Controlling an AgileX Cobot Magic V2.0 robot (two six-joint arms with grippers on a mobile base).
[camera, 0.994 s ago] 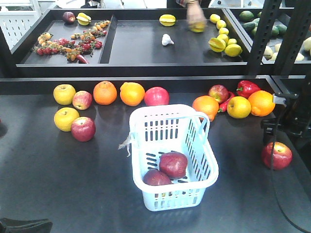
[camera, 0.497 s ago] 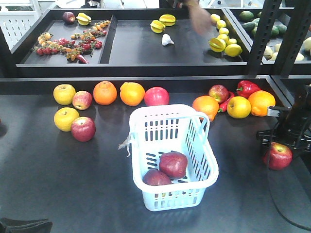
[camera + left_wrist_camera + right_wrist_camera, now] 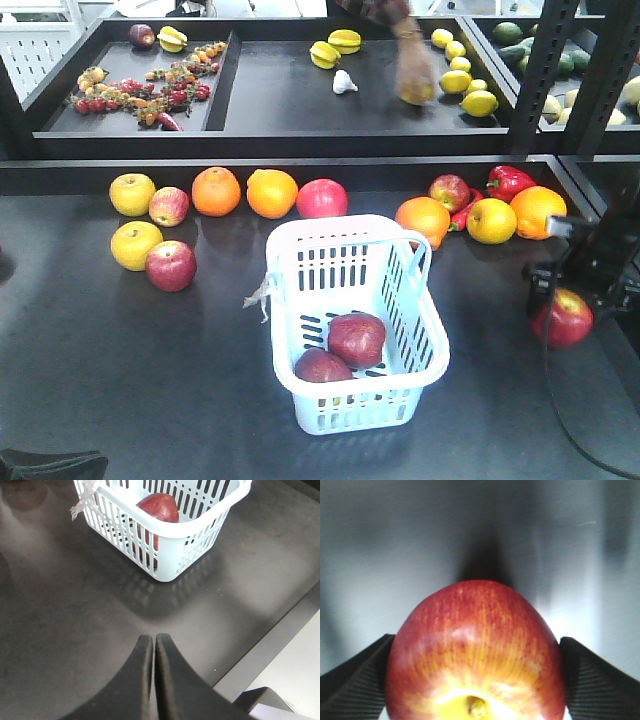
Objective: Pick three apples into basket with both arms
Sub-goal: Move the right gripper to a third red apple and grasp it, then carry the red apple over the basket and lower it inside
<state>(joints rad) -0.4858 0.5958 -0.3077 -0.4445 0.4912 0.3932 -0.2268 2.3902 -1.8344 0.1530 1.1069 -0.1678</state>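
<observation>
Right pincer (image 3: 475, 680) closed on apple (image 3: 562, 318) | dark tabletop (image 3: 120, 370)

Bright overhead light, blurred background hand (image 3: 412, 60)

A blurred hand (image 3: 413, 60) is smearing across the back tray (image 3: 290, 95) at 12 o'clock. The bottom edge is cutting off the held apple (image 3: 475, 652), and the basket wall (image 3: 165, 540) is hiding most of another apple (image 3: 159, 507).

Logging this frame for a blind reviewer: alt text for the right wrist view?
A red apple with yellow streaks near its stem fills the lower frame, held between the right gripper's two ribbed black fingers, one against each side. Behind it is a blurred dark grey tabletop with the apple's shadow.
</observation>
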